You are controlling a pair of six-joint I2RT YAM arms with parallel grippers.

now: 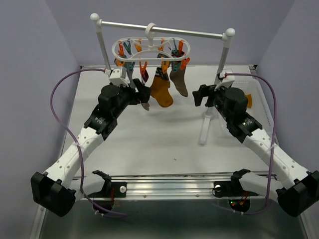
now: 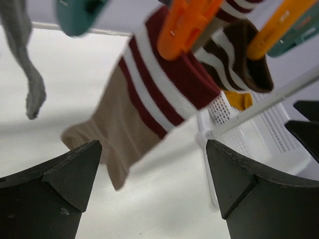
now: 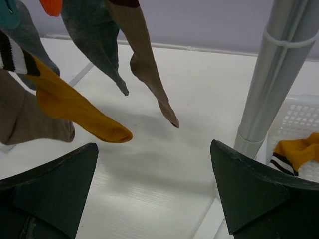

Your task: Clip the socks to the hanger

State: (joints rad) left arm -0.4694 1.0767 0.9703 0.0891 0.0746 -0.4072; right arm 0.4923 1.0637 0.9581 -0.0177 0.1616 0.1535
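The white oval hanger [image 1: 149, 48] hangs from the rack's crossbar, with orange and teal clips. Several socks hang from it: a mustard sock [image 1: 162, 90], a brown one [image 1: 179, 79], a grey one [image 1: 131, 74]. In the left wrist view a tan sock with maroon and white stripes [image 2: 144, 107] hangs in an orange clip [image 2: 182, 27] just above my open, empty left gripper [image 2: 152, 191]. My left gripper [image 1: 143, 93] sits under the hanger's left end. My right gripper [image 1: 198, 95] is open and empty right of the socks. One mustard striped sock [image 3: 294, 152] lies in the basket.
The white two-post rack with metal crossbar [image 1: 164, 29] stands at the back; its right post [image 3: 271, 74] is close to my right gripper. A white perforated basket [image 1: 259, 99] sits at the right edge of the table. A purple cable loops from each arm.
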